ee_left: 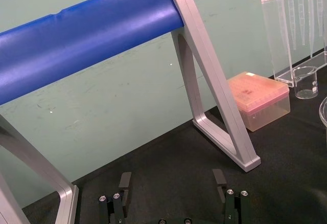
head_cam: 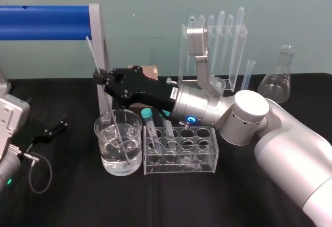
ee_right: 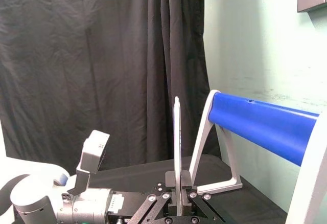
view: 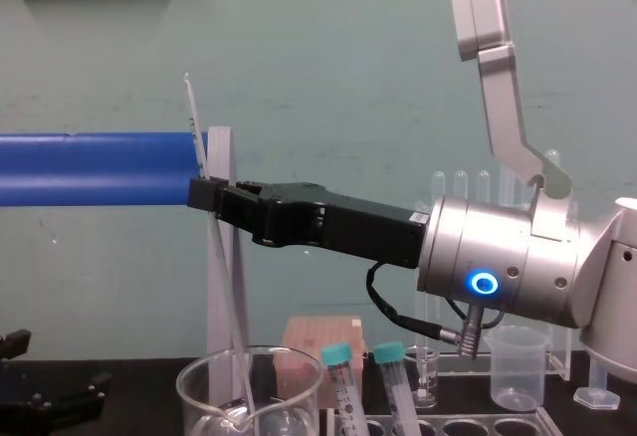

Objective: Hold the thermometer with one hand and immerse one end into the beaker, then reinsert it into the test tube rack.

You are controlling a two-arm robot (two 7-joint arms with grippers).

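At the left, the left gripper (head_cam: 54, 126) hangs idle above the table (head_cam: 78, 198), its fingers spread wide. The thermometer (ee_right: 177, 142) stands tilted, its lower end down in the water (head_cam: 119, 158) of the beaker (head_cam: 99, 140), so the dip looks done. The right gripper (head_cam: 99, 77) pinches the rod above the rim. Just right of the beaker, the rack (head_cam: 181, 166) waits. Lifting out and reinserting remain.

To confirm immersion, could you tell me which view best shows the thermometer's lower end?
The head view: the thermometer, in the right gripper, slants into the water-filled beaker. The chest view crops the beaker's base; the right wrist view, the lower end. The left gripper sits idle.
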